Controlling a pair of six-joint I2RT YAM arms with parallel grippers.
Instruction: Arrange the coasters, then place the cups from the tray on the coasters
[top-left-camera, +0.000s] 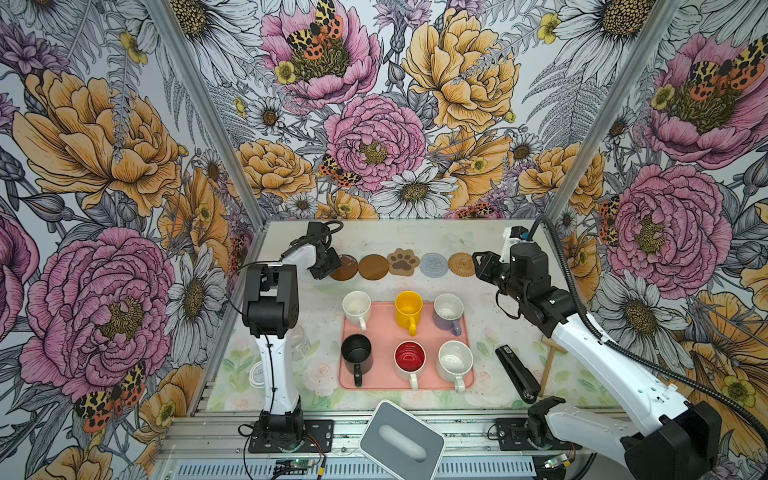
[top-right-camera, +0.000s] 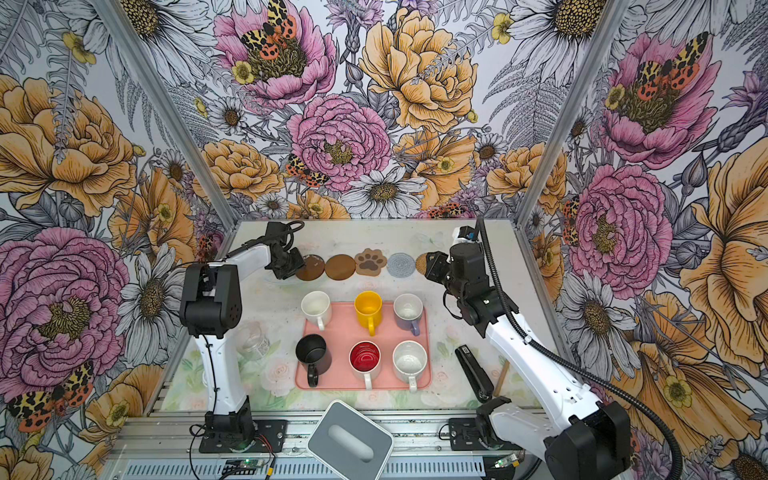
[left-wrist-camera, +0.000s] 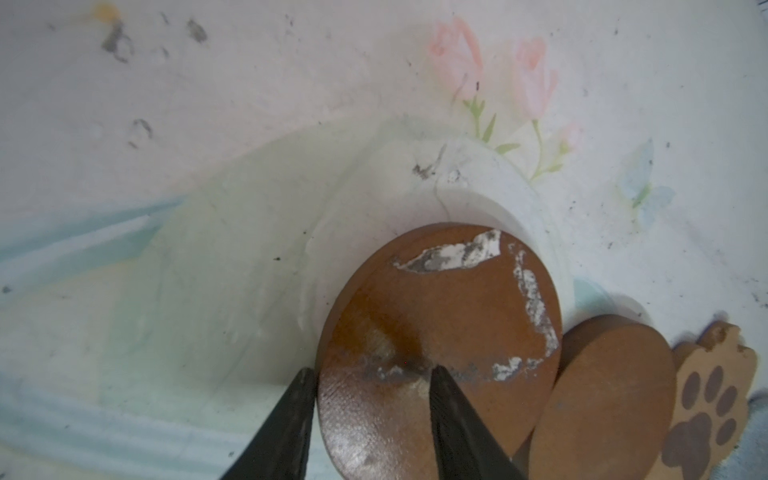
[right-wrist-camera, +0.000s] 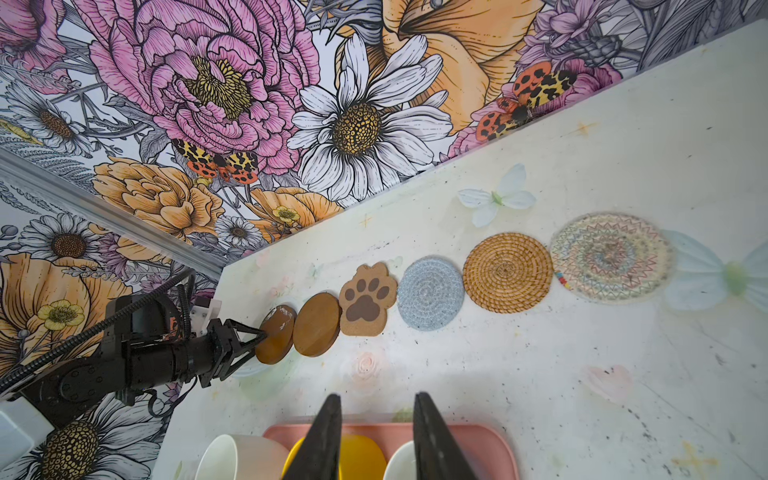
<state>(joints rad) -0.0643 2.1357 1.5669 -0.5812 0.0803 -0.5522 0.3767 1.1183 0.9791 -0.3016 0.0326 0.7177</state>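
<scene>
Scuffed brown disc (left-wrist-camera: 449, 299) lies flat at the parted left gripper (left-wrist-camera: 371, 370) jaws at the bench (top-left-camera: 478, 328) back left, beside the second brown disc (left-wrist-camera: 611, 395). Right gripper (right-wrist-camera: 377, 395) jaws are held parted, empty, near the rattan coaster (right-wrist-camera: 508, 272). Six cups (top-left-camera: 408, 307) are seated on the tray (top-left-camera: 384, 332).

You will find a grey-white box with an oval slot (top-left-camera: 401, 436) tilted at the near table edge. A black stapler (top-left-camera: 517, 372) lies just beside a wooden stick (top-left-camera: 547, 368) on the right. A clear glass jar (top-left-camera: 300, 343) and a white round lid (top-left-camera: 255, 372) sit on the left. The tabletop (top-left-camera: 490, 332) carries a faded floral print, and the walls (top-left-camera: 374, 124) are floral.
</scene>
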